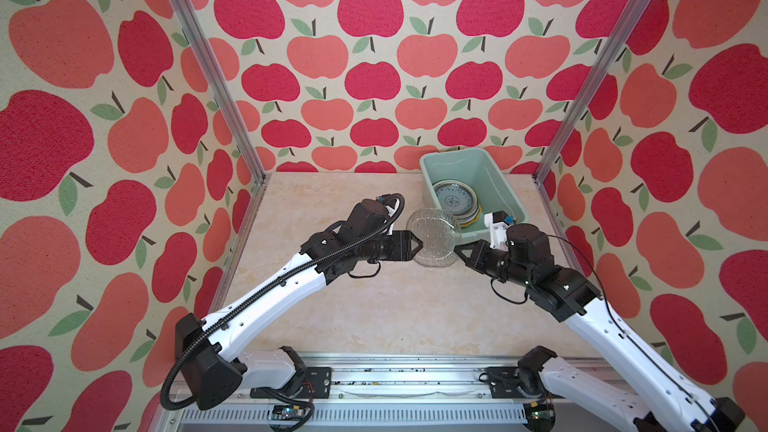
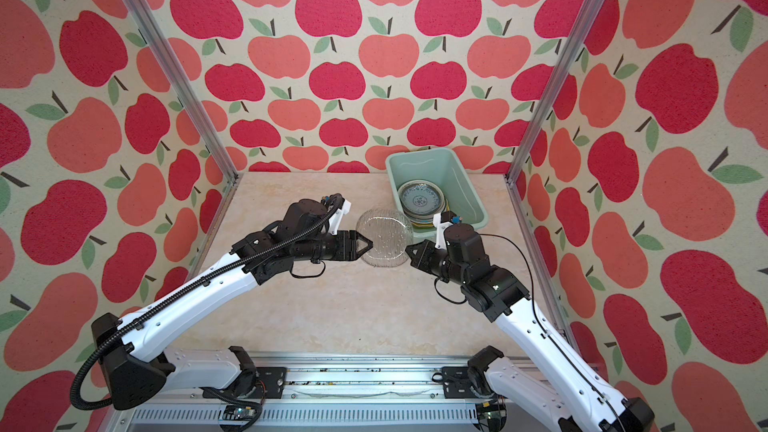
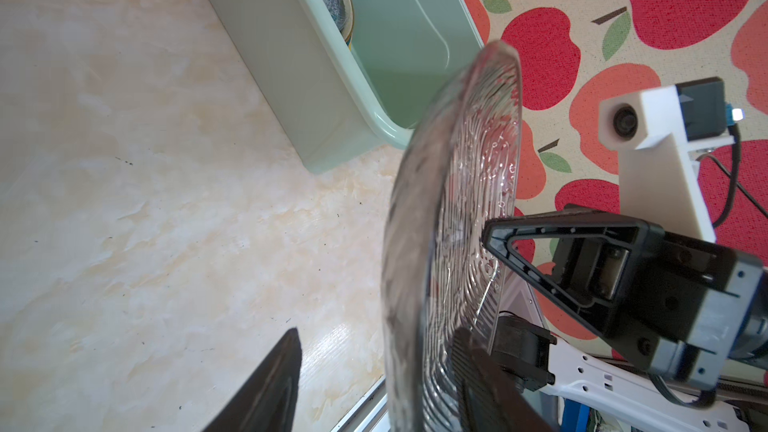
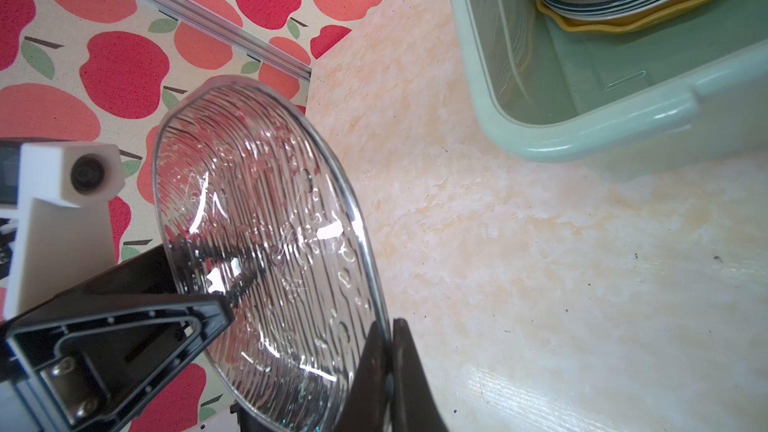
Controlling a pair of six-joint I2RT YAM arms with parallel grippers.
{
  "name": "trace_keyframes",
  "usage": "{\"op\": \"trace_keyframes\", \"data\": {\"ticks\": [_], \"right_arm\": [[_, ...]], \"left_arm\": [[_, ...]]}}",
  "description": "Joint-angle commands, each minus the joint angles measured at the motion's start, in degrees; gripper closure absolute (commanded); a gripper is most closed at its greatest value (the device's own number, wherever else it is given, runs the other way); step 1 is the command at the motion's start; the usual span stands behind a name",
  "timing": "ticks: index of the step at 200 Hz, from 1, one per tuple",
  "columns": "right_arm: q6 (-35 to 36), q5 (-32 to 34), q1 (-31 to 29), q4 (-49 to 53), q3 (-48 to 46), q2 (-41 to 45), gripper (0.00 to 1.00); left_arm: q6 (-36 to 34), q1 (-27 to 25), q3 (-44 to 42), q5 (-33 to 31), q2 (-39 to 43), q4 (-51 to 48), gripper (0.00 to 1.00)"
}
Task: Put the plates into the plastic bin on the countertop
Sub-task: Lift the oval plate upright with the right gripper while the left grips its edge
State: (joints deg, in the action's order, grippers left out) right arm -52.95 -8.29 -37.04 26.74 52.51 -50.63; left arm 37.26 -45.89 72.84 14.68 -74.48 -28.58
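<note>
The clear glass plate (image 1: 434, 236) is held on edge over the counter (image 1: 332, 305), just beside the plastic bin (image 1: 490, 184), where other plates (image 1: 455, 199) are stacked. The right claw (image 1: 457, 250) is clamped on its rim; the opposite rim is straddled by the left claw (image 1: 420, 245), jaws apart. One firm grip should be secured before the plate is lifted over the bin wall and laid flat.
</note>
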Motion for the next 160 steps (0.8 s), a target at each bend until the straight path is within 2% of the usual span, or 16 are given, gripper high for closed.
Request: {"op": "trace_keyframes", "data": {"ticks": [1, 47, 71, 108, 136, 160], "right_arm": [[-0.37, -1.84, -0.43, -0.25, -0.47, 0.80, 1.00], [-1.10, -2.32, -0.63, -1.43, -1.04, 0.54, 1.00], [-1.10, -2.45, -0.67, -1.45, -1.27, 0.44, 0.98], [-1.46, -1.99, -0.67, -1.69, -1.73, 0.97, 0.98], [-1.28, -1.81, -0.67, -1.78, -1.58, 0.89, 0.94], [-0.86, -1.99, -0.71, -2.74, -1.62, 0.89, 0.82]], "left_arm": [[-1.62, -0.25, 2.38, -3.46, -0.34, -0.89, 0.47], [-1.57, -0.39, 3.53, -3.95, -2.00, -0.44, 0.75], [-1.49, -0.52, 3.80, -4.09, -2.52, -0.28, 0.84], [-1.50, -0.78, 3.89, -4.48, -2.55, -0.28, 0.92], [-1.25, -0.78, 3.39, -4.80, -2.12, -0.26, 0.99], [-1.04, -0.78, 3.02, -4.86, -1.74, -0.40, 1.00]]}}
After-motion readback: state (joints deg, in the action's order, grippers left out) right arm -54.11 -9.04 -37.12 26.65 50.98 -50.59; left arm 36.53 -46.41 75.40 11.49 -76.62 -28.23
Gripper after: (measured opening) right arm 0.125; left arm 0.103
